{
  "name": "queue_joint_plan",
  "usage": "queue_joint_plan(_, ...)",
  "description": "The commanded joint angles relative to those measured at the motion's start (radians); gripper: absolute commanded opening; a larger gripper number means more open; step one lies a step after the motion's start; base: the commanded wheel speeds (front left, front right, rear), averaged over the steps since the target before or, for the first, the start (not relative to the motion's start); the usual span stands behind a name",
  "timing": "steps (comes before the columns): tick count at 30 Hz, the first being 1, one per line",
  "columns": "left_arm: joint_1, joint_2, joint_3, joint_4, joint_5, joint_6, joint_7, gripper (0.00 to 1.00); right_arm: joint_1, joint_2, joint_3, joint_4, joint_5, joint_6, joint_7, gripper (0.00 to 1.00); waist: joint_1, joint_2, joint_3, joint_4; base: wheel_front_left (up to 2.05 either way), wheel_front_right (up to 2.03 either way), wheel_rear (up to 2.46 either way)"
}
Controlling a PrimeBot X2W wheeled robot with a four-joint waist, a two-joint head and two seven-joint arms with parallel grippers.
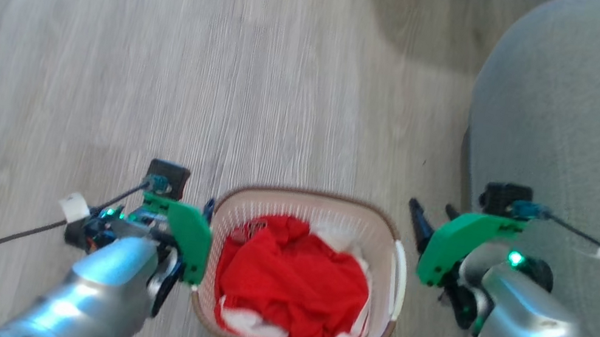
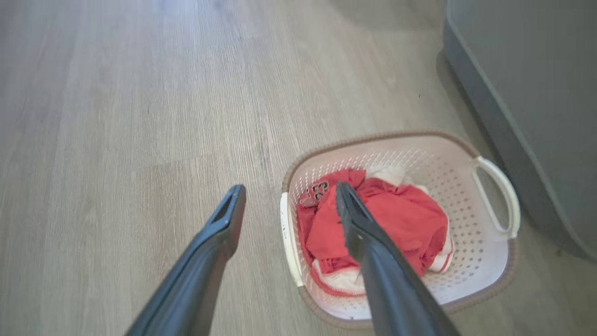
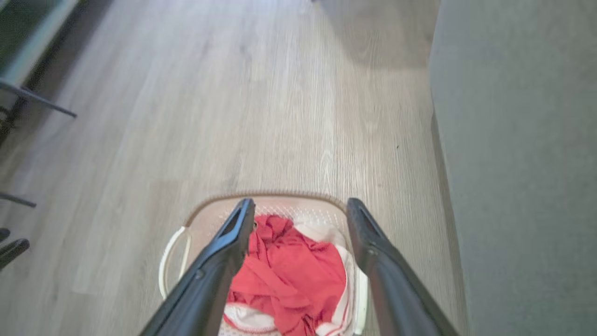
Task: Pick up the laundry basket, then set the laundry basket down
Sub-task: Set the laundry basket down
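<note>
The laundry basket (image 1: 307, 194) stands on the wood floor, cream-white and perforated with a brown rim, holding red-and-white clothes (image 1: 293, 278). My left gripper (image 1: 208, 208) hangs open at its left side. In the left wrist view that gripper (image 2: 290, 189) straddles the left white handle (image 2: 287, 242), one finger outside and one over the clothes (image 2: 401, 214). My right gripper (image 1: 431, 210) is open just right of the basket's right handle (image 1: 400, 273), apart from it. In the right wrist view it (image 3: 301, 205) frames the basket (image 3: 261, 196) and clothes (image 3: 289, 275).
A large grey upholstered piece (image 1: 592, 121) rises close on the basket's right, behind my right arm. Thin dark furniture legs (image 3: 32, 98) show at the far left of the right wrist view. Bare wood floor (image 1: 173, 47) stretches ahead and to the left.
</note>
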Motion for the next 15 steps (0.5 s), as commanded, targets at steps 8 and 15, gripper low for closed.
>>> queue_joint_plan(8, 0.088, 0.155, 0.395, -0.492, 0.300, 0.170, -0.016, 1.00, 0.094, -0.067, -0.397, -0.271, -0.343, 0.007, -0.014, 1.00, 0.0001, -0.0001, -0.123, -0.016, 0.00, 0.00, 0.00)
queue_joint_plan(15, 0.318, 0.162, 0.714, -0.899, 0.615, 0.207, -0.016, 1.00, 0.299, -0.020, -0.750, -0.587, -0.654, 0.007, -0.014, 1.00, 0.0001, -0.0001, -0.143, -0.010, 0.00, 0.00, 0.00)
